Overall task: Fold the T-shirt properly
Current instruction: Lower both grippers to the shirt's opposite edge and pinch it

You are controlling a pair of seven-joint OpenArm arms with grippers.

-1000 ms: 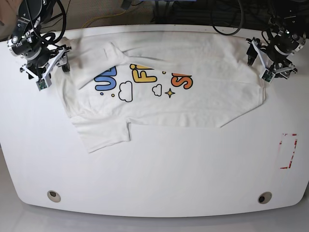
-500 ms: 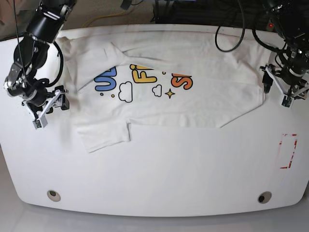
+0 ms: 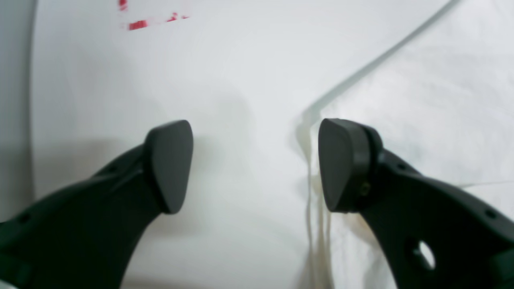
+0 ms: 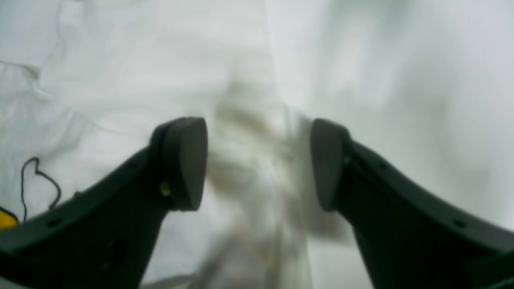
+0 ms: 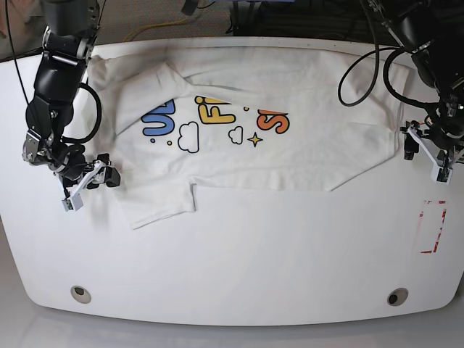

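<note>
The white T-shirt (image 5: 290, 156) lies spread on the white table (image 5: 239, 254), its blue, yellow and orange print facing up. One sleeve (image 5: 159, 203) points toward the front left. My right gripper (image 5: 101, 176) is open at the shirt's left edge. In the right wrist view it (image 4: 257, 162) straddles a bunched fold of the shirt (image 4: 120, 80). My left gripper (image 5: 411, 145) is open at the shirt's right corner. In the left wrist view it (image 3: 255, 164) straddles the hem edge, one fingertip (image 3: 341, 164) over the shirt (image 3: 441, 100) and the other over bare table.
A red dashed rectangle (image 5: 433, 226) is marked on the table at the right and also shows in the left wrist view (image 3: 138, 25). Two round holes (image 5: 81, 293) (image 5: 397, 296) sit near the front edge. Cables hang behind the table's back edge.
Both arms have moved from the back corners toward the front, down along the shirt's two sides. Both grippers now sit above the shirt's edges. The shirt has not moved.
</note>
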